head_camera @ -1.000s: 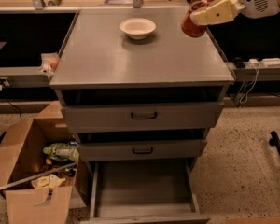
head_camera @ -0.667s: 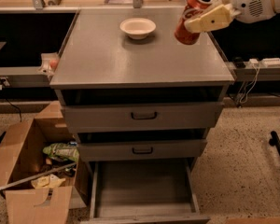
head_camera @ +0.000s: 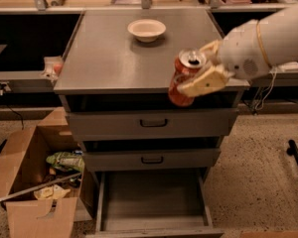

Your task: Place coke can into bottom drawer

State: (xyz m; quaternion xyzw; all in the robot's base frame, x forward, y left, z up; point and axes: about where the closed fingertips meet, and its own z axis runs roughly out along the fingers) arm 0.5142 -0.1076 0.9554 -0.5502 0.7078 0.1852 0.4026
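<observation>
My gripper is shut on the red coke can and holds it in the air at the cabinet's front right edge, above the top drawer's front. The can's silver top tilts toward the camera. One yellowish finger crosses the can's side. The white arm comes in from the right. The bottom drawer is pulled open below, its flat grey floor bare.
A white bowl sits on the grey cabinet top. The two upper drawers with black handles are shut. An open cardboard box with rubbish stands on the floor at left. A workbench runs behind.
The gripper has carried the can from the cabinet's far right corner forward and down, to the front edge over the drawers.
</observation>
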